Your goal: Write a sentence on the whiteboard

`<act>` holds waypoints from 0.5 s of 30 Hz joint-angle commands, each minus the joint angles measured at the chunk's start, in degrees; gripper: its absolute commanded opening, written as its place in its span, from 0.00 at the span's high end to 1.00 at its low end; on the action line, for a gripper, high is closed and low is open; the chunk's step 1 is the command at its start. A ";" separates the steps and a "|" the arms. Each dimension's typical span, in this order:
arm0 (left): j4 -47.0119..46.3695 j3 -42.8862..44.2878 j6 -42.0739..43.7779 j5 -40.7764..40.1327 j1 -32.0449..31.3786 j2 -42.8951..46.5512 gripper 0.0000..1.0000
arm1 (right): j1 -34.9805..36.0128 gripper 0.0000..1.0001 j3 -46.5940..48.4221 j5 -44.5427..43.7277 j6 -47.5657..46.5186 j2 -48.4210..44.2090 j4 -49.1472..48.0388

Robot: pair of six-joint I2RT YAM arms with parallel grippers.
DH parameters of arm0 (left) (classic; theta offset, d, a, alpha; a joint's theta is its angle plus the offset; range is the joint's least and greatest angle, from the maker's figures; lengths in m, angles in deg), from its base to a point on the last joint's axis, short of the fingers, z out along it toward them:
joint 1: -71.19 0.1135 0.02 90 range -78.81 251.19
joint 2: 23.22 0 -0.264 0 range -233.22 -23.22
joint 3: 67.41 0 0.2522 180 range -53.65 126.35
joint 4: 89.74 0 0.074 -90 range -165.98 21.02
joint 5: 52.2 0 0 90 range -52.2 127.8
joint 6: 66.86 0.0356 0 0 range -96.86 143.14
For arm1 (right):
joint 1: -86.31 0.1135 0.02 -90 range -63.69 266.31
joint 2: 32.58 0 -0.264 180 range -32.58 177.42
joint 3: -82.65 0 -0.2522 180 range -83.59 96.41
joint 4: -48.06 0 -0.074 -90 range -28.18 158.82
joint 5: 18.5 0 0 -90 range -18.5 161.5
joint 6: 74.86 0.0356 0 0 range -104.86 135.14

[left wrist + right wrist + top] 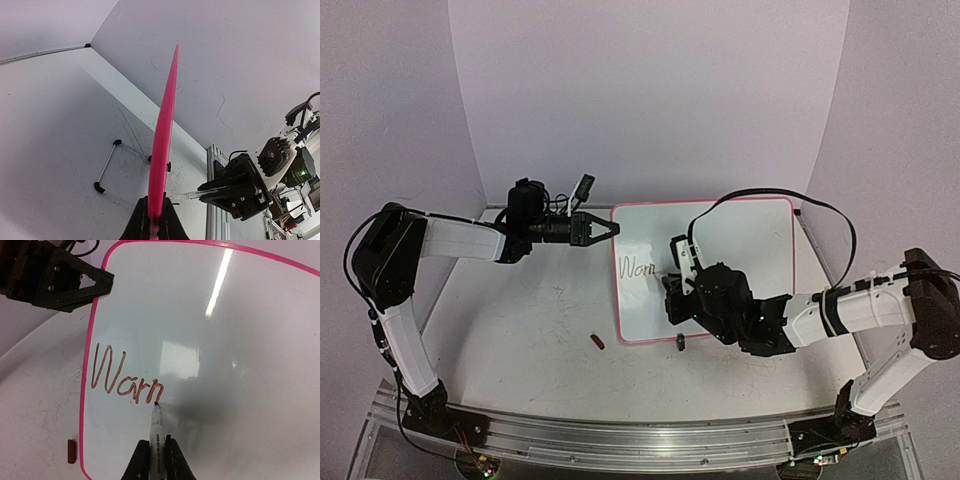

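We pinch the whiteboard [235, 370] frame in our left fingers [139, 227], apparently steadying it; our right fingers [139, 463] clamp the marker [156, 426], its tip ending "Warn" [127, 379].

Even, diffuse overhead light fills all three views, leaving only soft shadows on the desk [520, 330]. In the right wrist view a bright streak of glare and a paler square reflection lie on the whiteboard [250, 390], and a grey shadow spreads beside the marker [156, 427] tip. The left wrist view bows straight lines near its edges; its bottom foreground is dark and soft.
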 commanded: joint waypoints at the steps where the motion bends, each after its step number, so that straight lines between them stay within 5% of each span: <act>1: 1.50 0.35 -1.21 0.27 -1.07 1.58 1.00 | -0.22 1.00 0.60 -2.71 -1.39 -0.20 -1.25; 15: 1.51 0.40 -1.24 0.24 -1.07 1.53 1.00 | -1.57 1.00 2.49 -3.34 -3.07 0.78 -3.07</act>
